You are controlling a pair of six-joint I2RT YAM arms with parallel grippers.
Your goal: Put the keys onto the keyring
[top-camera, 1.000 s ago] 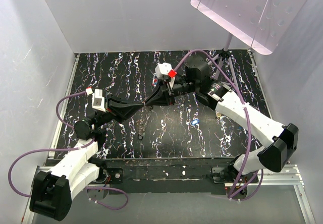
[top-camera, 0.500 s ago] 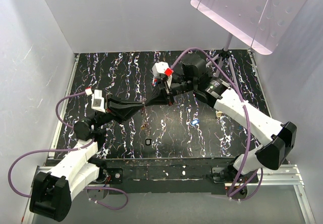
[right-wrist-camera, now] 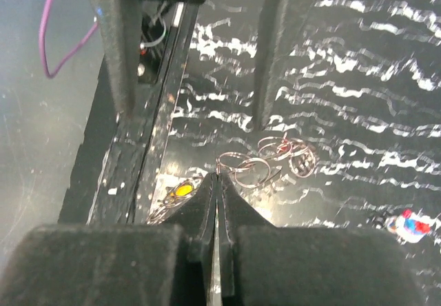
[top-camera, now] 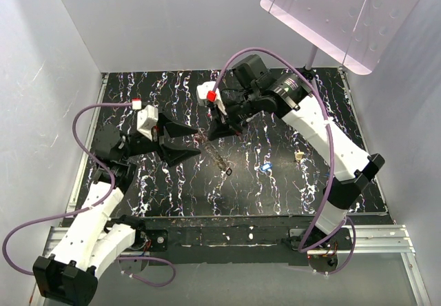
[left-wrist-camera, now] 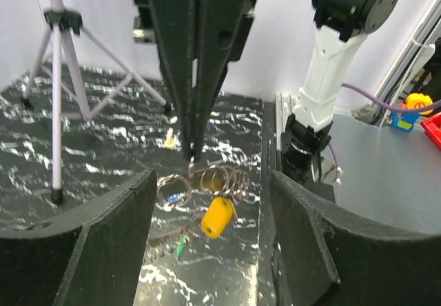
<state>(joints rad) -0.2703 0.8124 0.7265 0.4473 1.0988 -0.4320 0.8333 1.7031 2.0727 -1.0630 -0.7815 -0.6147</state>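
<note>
Left gripper (top-camera: 197, 143) is spread wide and holds nothing, its fingers (left-wrist-camera: 110, 244) flanking the keyring (left-wrist-camera: 207, 180). The keyring hangs at 6 o'clock from the tip of the right gripper (top-camera: 212, 134), whose jaws are pinched together on its wire. From overhead the ring is only a thin strand trailing toward 5 o'clock. The left wrist view shows its looped wire and a yellow-capped key (left-wrist-camera: 216, 218) dangling beneath, and the right wrist view shows several coils.

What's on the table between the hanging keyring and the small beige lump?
A small blue-and-white object, between keyring and beige lump, in the top view.
</note>
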